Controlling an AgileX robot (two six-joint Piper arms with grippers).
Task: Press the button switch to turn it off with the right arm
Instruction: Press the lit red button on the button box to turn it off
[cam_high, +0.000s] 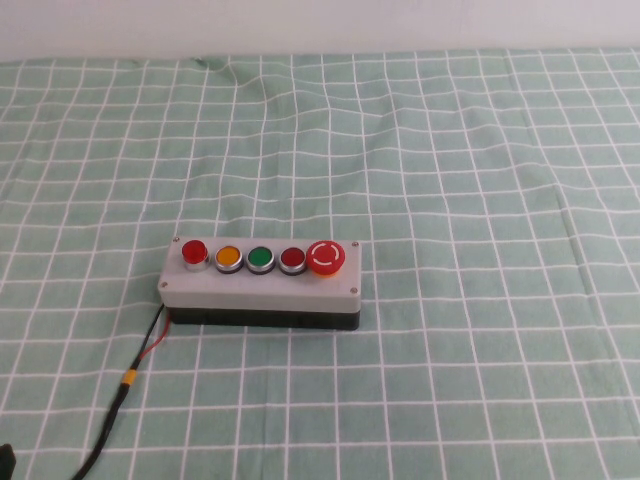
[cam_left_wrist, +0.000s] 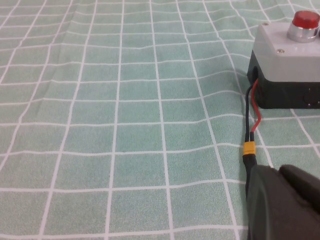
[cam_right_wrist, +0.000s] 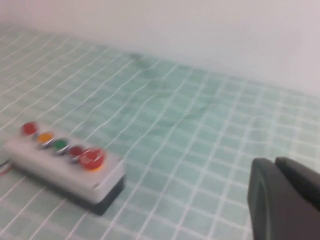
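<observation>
A green checked tablecloth (cam_high: 450, 150) covers the table. The grey button switch box (cam_high: 262, 288) sits left of centre, toward the near side. The left gripper (cam_left_wrist: 282, 205) is near-left of it, by the cable (cam_high: 140, 365). The right gripper (cam_right_wrist: 285, 200) hangs well to its right. How open either is, I cannot tell. A red mushroom button (cam_high: 326, 257) caps the box's right end.
</observation>
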